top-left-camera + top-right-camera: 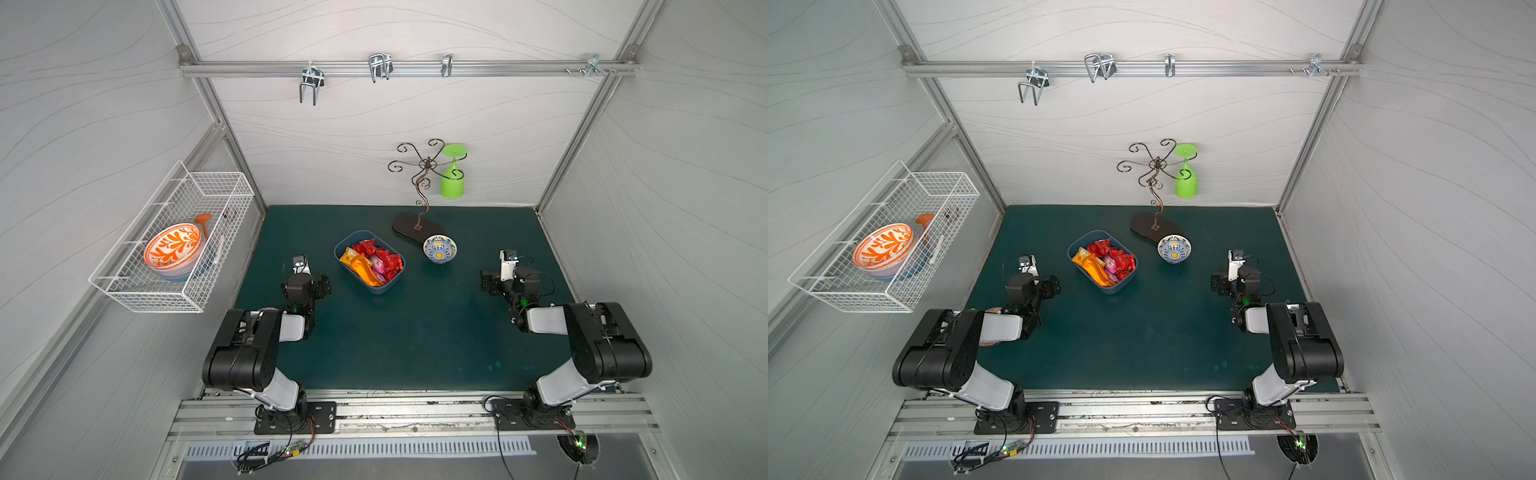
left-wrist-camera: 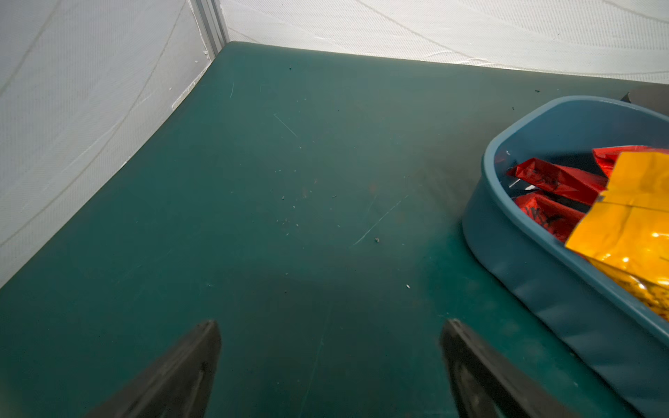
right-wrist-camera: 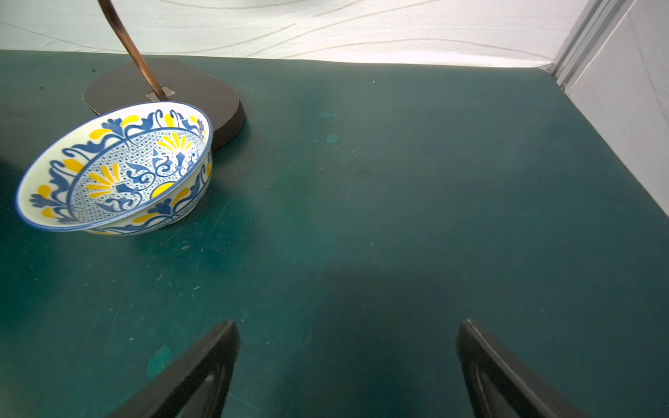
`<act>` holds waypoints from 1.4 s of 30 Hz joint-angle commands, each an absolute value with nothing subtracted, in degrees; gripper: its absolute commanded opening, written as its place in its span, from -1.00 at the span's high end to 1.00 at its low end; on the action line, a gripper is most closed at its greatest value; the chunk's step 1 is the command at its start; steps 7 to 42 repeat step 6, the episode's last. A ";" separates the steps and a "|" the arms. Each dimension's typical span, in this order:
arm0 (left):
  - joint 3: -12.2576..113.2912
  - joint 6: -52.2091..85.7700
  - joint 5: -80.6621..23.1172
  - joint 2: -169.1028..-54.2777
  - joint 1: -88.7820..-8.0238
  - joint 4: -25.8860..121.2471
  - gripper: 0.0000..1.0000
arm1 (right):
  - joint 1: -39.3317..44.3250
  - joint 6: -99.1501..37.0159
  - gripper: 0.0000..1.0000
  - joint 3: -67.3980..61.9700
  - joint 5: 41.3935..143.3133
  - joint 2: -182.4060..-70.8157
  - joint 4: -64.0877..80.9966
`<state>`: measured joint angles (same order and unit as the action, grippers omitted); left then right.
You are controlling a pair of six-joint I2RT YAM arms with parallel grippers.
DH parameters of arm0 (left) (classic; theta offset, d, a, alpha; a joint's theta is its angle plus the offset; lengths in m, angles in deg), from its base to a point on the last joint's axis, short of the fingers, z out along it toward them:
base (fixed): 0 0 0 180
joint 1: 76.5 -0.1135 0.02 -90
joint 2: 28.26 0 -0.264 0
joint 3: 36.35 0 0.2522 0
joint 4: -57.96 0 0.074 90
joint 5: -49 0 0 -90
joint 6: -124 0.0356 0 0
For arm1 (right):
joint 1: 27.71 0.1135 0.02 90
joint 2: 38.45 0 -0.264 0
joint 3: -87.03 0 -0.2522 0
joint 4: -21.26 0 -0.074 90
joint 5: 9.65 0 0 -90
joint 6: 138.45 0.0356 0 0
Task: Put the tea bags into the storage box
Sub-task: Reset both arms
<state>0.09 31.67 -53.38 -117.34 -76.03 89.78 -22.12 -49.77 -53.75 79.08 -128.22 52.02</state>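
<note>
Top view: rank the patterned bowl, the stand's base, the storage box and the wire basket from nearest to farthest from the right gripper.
From the right gripper, in a top view:
1. patterned bowl, just inward of it, toward the back.
2. stand's base, behind the bowl, near the back wall.
3. storage box, mid-mat.
4. wire basket, on the left wall, across the whole mat.

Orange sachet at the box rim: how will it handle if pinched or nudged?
Probably floppy and light: the orange sachet is thin, creased foil, so it should bend rather than lift flat. Its glossy skin looks slippery to pinch. It rides up over the rim of the storage box, so a sideways push may slide it out.
</note>
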 commanded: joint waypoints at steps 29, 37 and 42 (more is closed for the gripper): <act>1.36 31.30 -52.37 -117.36 -76.48 92.79 0.94 | -22.87 -49.09 -0.98 -53.04 80.96 -128.51 51.18; 1.36 31.30 -52.37 -117.36 -76.48 92.79 0.94 | -22.87 -49.09 -0.98 -53.04 80.96 -128.51 51.18; 1.36 31.30 -52.37 -117.36 -76.48 92.79 0.94 | -22.87 -49.09 -0.98 -53.04 80.96 -128.51 51.18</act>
